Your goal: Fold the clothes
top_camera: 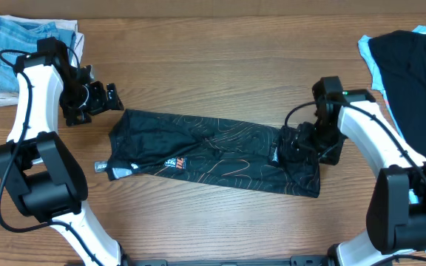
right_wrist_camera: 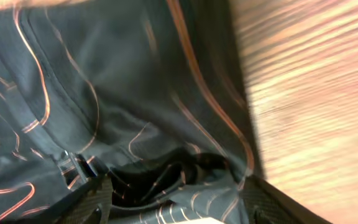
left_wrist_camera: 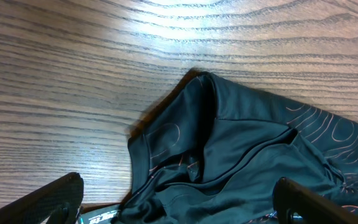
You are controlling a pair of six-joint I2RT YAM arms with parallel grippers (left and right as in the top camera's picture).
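Right hand (top_camera: 293,146) is closing low over the long-folded shirt (top_camera: 213,150) at one end, left hand (top_camera: 108,100) spread beside the other; I reckon the crosswise fold comes next, needing a fresh end grip.

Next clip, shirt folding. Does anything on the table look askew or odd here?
The black shirt lies folded into a long strip that slants across the table. Its left end is rumpled, and a pale flap pokes out at that end's near corner. Nothing looks spilled or damaged.
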